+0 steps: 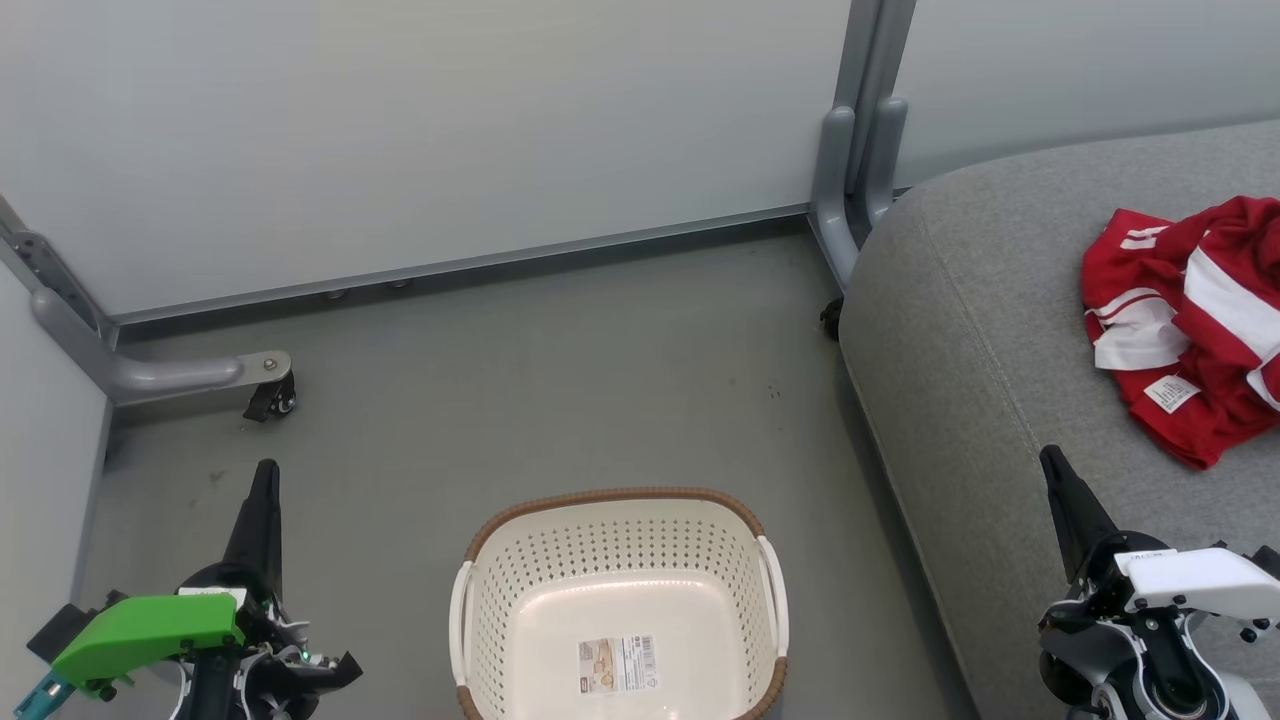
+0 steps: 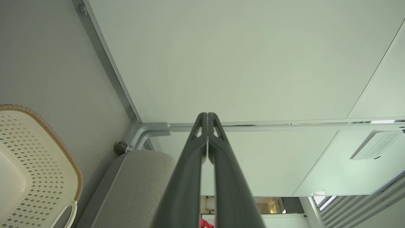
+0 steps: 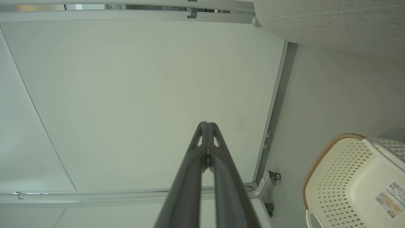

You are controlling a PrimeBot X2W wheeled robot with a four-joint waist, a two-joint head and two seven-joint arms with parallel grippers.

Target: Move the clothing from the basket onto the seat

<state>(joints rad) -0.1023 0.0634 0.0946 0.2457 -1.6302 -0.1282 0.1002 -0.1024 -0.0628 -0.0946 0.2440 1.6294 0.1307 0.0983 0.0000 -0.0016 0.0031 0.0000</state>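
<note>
While the clothing [image 1: 1200, 330] lies on the seat [image 1: 980, 420], nearer the right hand [image 1: 1050, 462] than the left hand [image 1: 266, 470], both hands are closed tight and hold nothing.

The floor [image 1: 520, 360] holds the basket [image 1: 610, 497] — the seat [image 1: 980, 330] holds clothing [image 1: 1215, 330], perhaps two pieces.

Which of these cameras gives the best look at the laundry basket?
The head view: the basket shows nearly whole, empty, with both handles. The left wrist view catches one perforated side at its edge; the right wrist view, a corner with the sticker.
</note>
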